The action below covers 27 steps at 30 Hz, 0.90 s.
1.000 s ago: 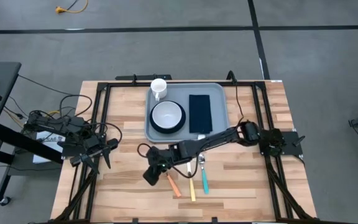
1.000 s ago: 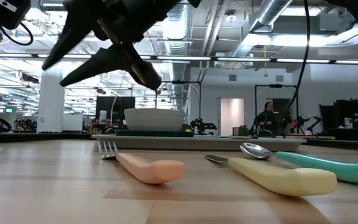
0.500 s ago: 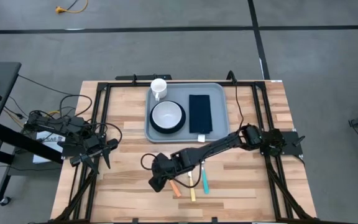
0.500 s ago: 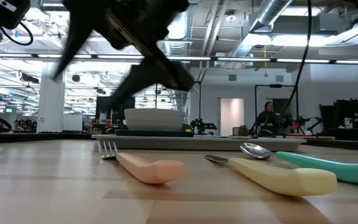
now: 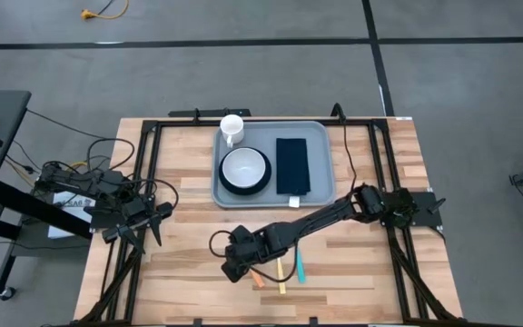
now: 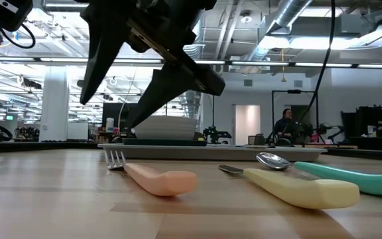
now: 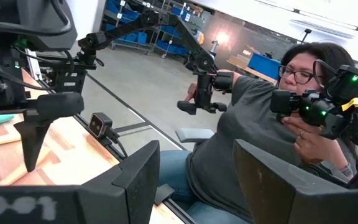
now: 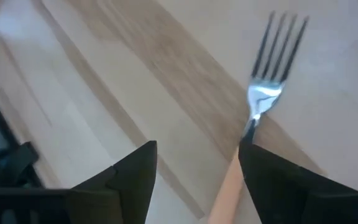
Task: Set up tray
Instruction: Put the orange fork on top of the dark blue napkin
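The grey-blue tray (image 5: 318, 138) lies at the far middle of the table and holds a white bowl (image 5: 244, 168) on a dark plate, a white mug (image 5: 231, 128) and a dark napkin (image 5: 292, 165). Near the front edge lie an orange-handled fork (image 6: 156, 178), a yellow-handled utensil (image 6: 297, 186) and a teal-handled spoon (image 6: 350, 179). My right gripper (image 5: 233, 269) hangs open just above the fork's tine end (image 8: 277, 43), touching nothing. My left gripper (image 7: 194, 180) waits open at the table's left edge.
A black frame (image 5: 143, 145) runs along the table's edges. Bare wood lies left of the utensils (image 5: 180, 263). A seated person (image 7: 260, 143) shows beyond the table in the left wrist view.
My right gripper has moved toward the table's near edge and down a little, still near the fork's tine end. The utensils have stayed where they were.
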### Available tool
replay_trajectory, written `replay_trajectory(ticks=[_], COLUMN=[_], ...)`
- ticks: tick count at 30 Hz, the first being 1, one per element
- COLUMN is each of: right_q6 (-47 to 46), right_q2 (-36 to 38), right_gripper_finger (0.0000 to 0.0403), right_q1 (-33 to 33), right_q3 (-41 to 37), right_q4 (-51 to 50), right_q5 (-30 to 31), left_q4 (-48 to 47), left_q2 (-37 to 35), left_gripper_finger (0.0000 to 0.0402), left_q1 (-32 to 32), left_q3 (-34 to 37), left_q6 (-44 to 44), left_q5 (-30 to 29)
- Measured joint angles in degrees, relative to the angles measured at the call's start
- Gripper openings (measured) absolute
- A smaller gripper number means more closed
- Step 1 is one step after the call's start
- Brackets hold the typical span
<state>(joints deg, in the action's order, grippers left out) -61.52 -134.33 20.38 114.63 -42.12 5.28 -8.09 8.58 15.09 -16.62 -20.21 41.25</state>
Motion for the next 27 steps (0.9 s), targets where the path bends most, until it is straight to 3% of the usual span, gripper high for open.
replay_trajectory(ticks=[13, 20, 27], right_q6=[1.6, 4.7, 6.0], right_q2=[0.0, -1.9, -4.9], right_gripper_finger=[0.0212, 0.0192, 0.0177], right_q1=[1.4, 2.4, 2.9], right_q3=[-3.8, -4.0, -3.8], right_q4=[0.4, 4.2, 8.5], right_q5=[13.8, 14.1, 9.8], left_q4=[0.0, 0.0, 0.0], left_q2=[0.0, 0.0, 0.0], left_gripper_finger=[0.0193, 0.0193, 0.0193], left_q1=[0.0, 0.0, 0.0], left_q3=[0.0, 0.0, 0.0], left_q6=[0.0, 0.0, 0.0], left_q5=[0.0, -0.1, -0.1])
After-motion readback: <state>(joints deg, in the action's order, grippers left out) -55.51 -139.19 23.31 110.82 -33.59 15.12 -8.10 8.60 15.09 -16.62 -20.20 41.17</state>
